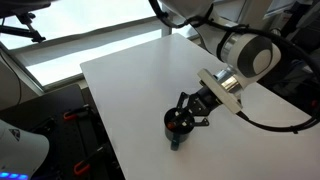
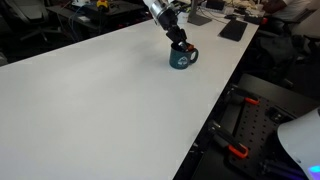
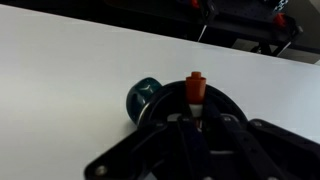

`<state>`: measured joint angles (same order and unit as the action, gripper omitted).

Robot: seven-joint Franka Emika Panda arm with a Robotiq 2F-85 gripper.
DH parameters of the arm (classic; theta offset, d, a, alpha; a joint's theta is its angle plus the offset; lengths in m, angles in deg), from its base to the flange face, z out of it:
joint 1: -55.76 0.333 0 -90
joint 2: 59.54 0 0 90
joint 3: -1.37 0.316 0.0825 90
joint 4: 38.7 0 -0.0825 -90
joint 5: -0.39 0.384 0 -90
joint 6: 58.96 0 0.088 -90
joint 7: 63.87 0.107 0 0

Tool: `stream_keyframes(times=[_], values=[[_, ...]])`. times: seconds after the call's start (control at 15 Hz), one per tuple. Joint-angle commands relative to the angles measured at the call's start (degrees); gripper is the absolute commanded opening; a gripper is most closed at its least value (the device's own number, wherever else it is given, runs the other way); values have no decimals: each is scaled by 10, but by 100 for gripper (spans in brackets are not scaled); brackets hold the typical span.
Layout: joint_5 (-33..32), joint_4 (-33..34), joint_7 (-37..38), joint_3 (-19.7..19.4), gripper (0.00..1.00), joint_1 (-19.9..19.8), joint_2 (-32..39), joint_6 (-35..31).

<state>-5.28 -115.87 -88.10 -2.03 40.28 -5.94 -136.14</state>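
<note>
On the wrist camera I see my tool (image 3: 197, 113) at the bottom of the frame, its dark fingers pinched on a small orange object (image 3: 197, 91) with a red tip. A dark teal mug (image 3: 143, 96) stands right under it on the white surface (image 3: 60, 70). Past the far edge, red parts (image 3: 205, 5) show against dark gear.

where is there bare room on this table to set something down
Nearly all of the white table is bare: the wide stretch from the teal mug to the near edge and the far corner. It is crowded only at the mug, where the fingers hold an orange marker.
</note>
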Motion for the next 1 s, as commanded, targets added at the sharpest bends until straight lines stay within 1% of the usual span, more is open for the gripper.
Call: stream_keyframes(times=[0.0, 0.33, 0.6, 0.93], values=[[14, 25, -2, 8, 5, -10, 12, 26], [22, 9, 0, 7, 5, -15, -21, 2], [28, 20, 1, 7, 5, -16, -36, 7], [36, 13, 0, 7, 5, -14, -77, -8]])
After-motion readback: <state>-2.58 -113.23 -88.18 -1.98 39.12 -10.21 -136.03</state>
